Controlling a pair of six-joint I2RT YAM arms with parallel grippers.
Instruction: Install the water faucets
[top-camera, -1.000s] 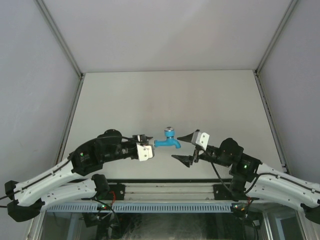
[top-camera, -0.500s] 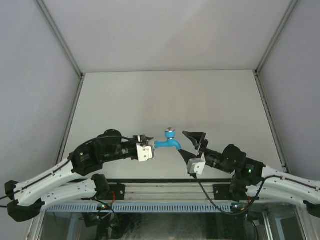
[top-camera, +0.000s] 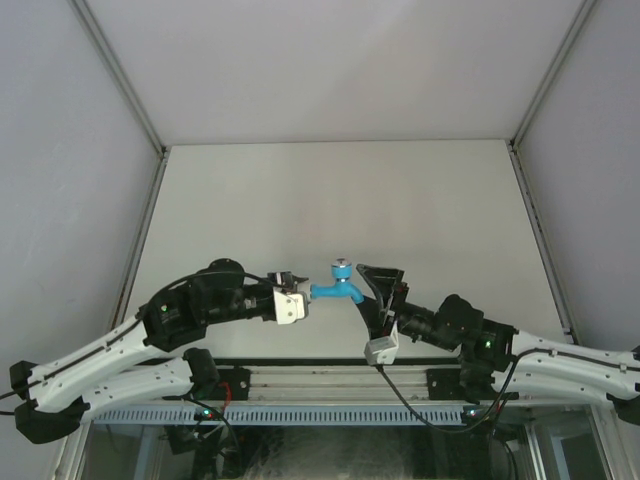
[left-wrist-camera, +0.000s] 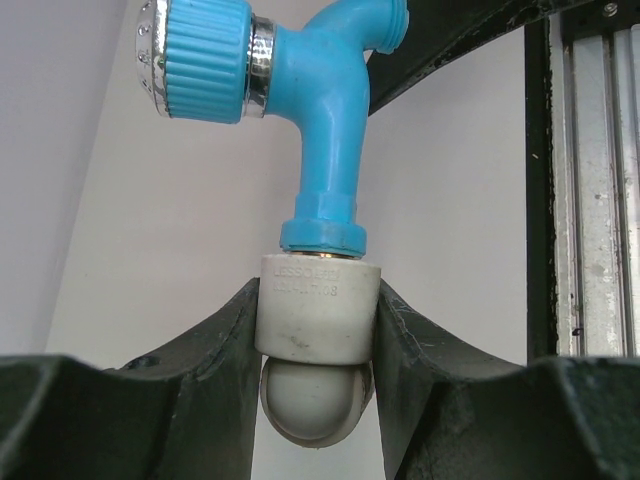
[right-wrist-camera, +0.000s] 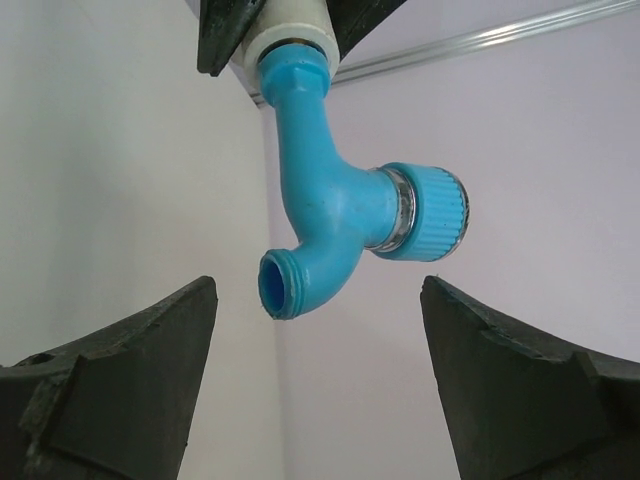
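Since half a second ago the right tool (top-camera: 376, 297) has slid in closer to the water faucet (top-camera: 340, 284), which has not shifted. That blue faucet hangs just below the centre of the top view, above the table (top-camera: 300, 200). Its threaded end is sunk into the white-grey pipe fitting (left-wrist-camera: 318, 325), with the collar sitting against the fitting's rim. The left tool (top-camera: 293, 288) is clamped on that fitting from both sides. In its own camera the right tool gapes wide, gripping nothing, its fingers either side of the spout and apart from it. The faucet looks mated already. I cannot tell whether it is screwed fully home; a tightening twist likely remains.
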